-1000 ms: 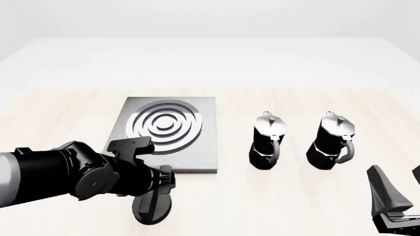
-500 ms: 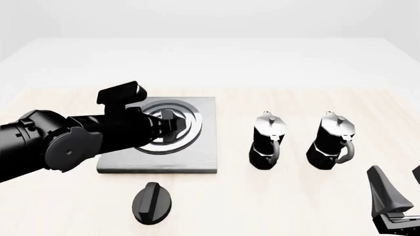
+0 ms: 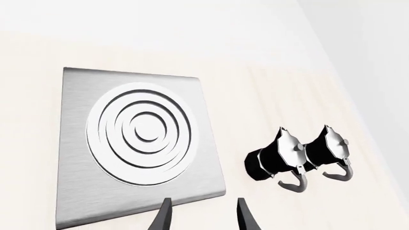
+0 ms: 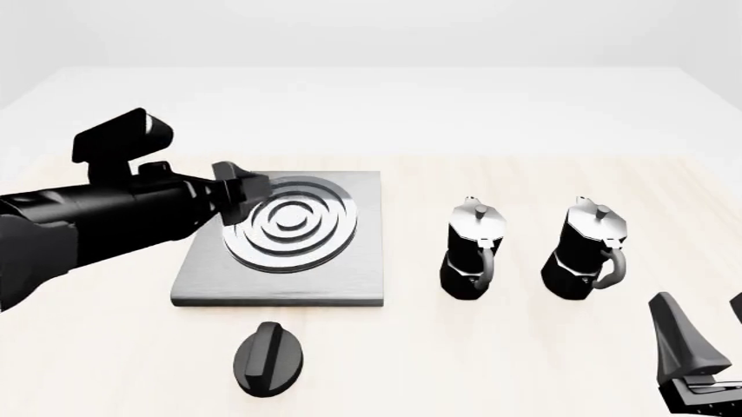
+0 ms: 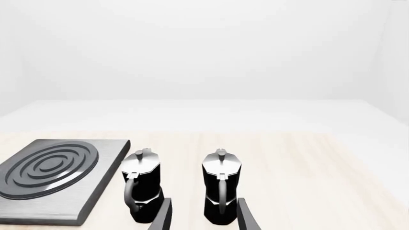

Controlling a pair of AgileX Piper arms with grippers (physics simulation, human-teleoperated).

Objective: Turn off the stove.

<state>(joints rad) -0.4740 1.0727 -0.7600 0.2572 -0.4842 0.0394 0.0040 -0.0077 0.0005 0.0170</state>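
The stove (image 4: 284, 243) lies flat on the table (image 4: 487, 347), a square grey slab with a ring burner (image 4: 290, 224) set toward its far half. The knob (image 4: 270, 358) sits apart from the slab, on the table just in front of its near edge, ridge running roughly front to back; nothing touches it. The left arm (image 4: 93, 221) reaches in level above the table, its forearm crossing the stove's left side, with the left gripper (image 4: 238, 193) raised over the stove's far left corner, clear of the surface. In the left wrist view the two fingertips (image 3: 162, 219) stand apart with open space between them and hold nothing; they point across the slab's edge toward the burner. Two pots (image 4: 475, 249) stand upright to the right of the stove, side by side and apart from each other, handles facing the near side. The right gripper (image 4: 701, 356) rests low, well to the right of the stove and nearer than the pots; the right wrist view shows its fingers (image 5: 163, 215) spread, empty, aimed at the pots (image 5: 143, 184).
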